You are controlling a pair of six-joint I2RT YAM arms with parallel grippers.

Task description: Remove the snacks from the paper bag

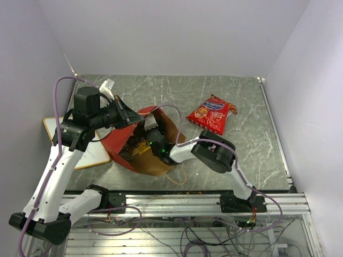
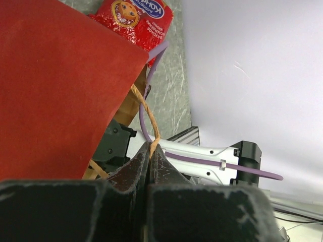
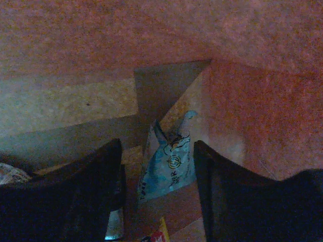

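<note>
The left gripper (image 2: 150,151) has its jaws pressed together on the thin looped handle (image 2: 144,108) of the paper bag (image 1: 119,145). The cord runs up and away from the fingertips toward the bag's rim. The likely reason for this hold is to lift the mouth open and stop the bag sliding while the other arm works inside. In the left wrist view, the bag's red panel fills the space to the left of those jaws. The right gripper (image 3: 157,146) is inside the bag's mouth with its jaws spread and nothing between them. Straight ahead of the gap, a little beyond the fingertips, a pale blue packet (image 3: 169,164) leans in the far corner where the brown walls meet, so the opening looks lined up to close round it (whether the pads reach it yet cannot be told from this view). Below the jaws, at the lower edge, a sliver of yellow wrapper (image 3: 162,228) shows. The red chip bag (image 1: 210,113) lies out on the table (image 1: 257,144), well apart from both grippers and beyond the bag's rim. That part of the task looks done, while small packets are yet to come out.
</note>
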